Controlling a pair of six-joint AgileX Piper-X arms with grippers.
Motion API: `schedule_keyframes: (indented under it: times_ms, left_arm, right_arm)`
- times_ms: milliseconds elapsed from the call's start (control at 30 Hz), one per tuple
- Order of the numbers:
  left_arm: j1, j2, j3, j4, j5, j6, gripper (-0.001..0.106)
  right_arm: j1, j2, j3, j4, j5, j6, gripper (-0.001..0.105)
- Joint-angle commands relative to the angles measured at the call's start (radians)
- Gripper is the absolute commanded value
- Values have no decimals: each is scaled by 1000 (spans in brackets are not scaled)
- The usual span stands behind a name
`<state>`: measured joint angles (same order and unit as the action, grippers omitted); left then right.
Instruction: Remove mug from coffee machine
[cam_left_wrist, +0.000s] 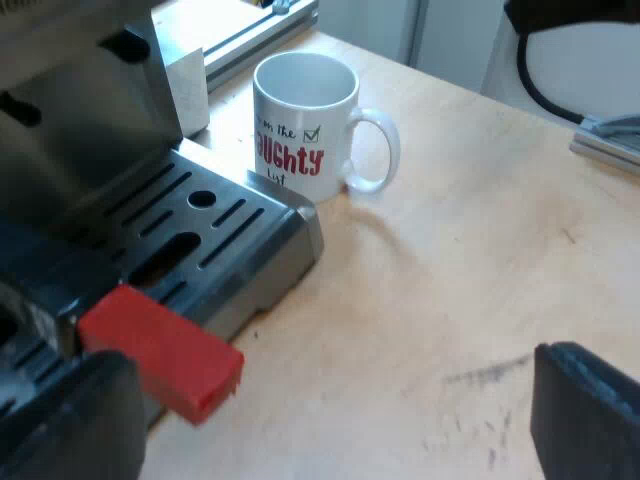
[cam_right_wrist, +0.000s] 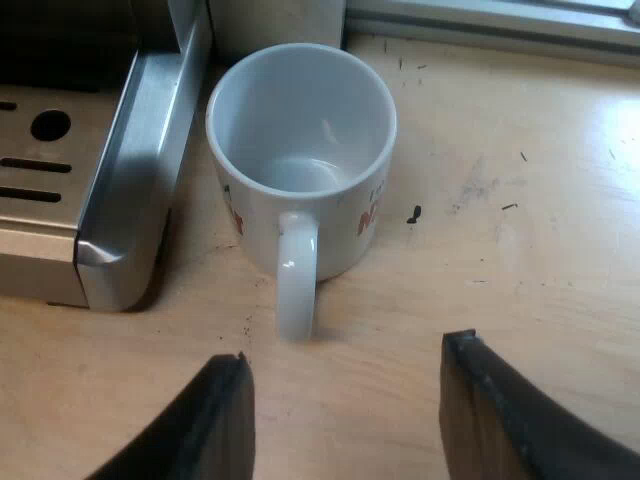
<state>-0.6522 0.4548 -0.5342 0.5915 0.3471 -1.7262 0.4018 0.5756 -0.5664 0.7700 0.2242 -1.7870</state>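
A white mug with red lettering stands upright on the wooden table beside the corner of the espresso machine's drip tray. It is empty, and its handle points toward my right gripper. That gripper is open just short of the handle, holding nothing. My left gripper is open too, low over the table near the tray. The red end of the holder's handle sticks out close to one left finger.
The slotted metal drip tray sits close beside the mug. An aluminium rail runs behind the mug along the table's edge. Bare wooden table stretches between the mug and my left gripper.
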Motion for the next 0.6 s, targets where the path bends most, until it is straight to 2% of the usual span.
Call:
schedule_keyframes:
  times_ms: [33, 100, 300, 433, 500, 567, 600]
  left_arm:
    - [-2, -2, -73, 123, -27, -31, 80]
    - [8, -2, -94, 148, -34, -42, 80]
    - [125, -2, -183, 159, 48, -49, 80]
    - [161, -2, -201, 163, 59, -49, 80]
    - [293, -2, -251, 168, 150, -49, 80]
    - [338, -2, -257, 168, 182, -49, 80]
    - [384, -2, -263, 168, 215, -49, 80]
  right_arm:
    - [-1, -4, -147, 145, -28, -3, 46]
    - [-1, -2, -206, 173, -80, -3, 46]
    - [-1, 81, -348, 253, -105, 14, 46]
    - [-1, 160, -427, 262, -141, 13, 46]
    - [-1, 197, -457, 261, -156, 13, 46]
    - [-1, 210, -468, 261, -159, 13, 46]
    - [-4, 271, -517, 261, -159, 13, 46]
